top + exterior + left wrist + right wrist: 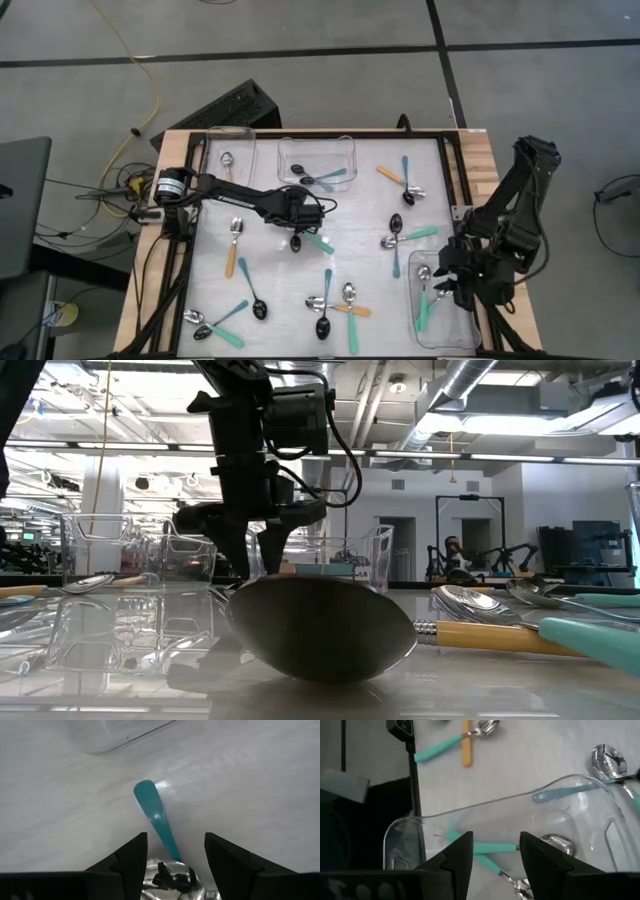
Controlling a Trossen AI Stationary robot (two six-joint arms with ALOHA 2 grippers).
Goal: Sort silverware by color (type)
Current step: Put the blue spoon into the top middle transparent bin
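Observation:
My left gripper is at mid-table, slanting down, open around a teal-handled spoon whose shiny bowl sits between its fingers. The teal handle runs away from the fingers toward the table's right. My right gripper hangs open above the clear bin at the near right, touching nothing. Teal-handled spoons lie in that bin. Other spoons with teal or orange handles lie scattered on the table. My left gripper has the spoon's bowl between its two open fingers, one finger on each long side of the bowl. The fingers come slanting down from the table's left and lie along the spoon. The handle slopes down and away; whether its tip rests on the table I cannot tell.
At the far edge stand a clear bin holding blue-handled spoons and another clear bin with one spoon. Loose spoons lie near the left gripper and at the near edge. A dark spoon bowl fills the low view's foreground.

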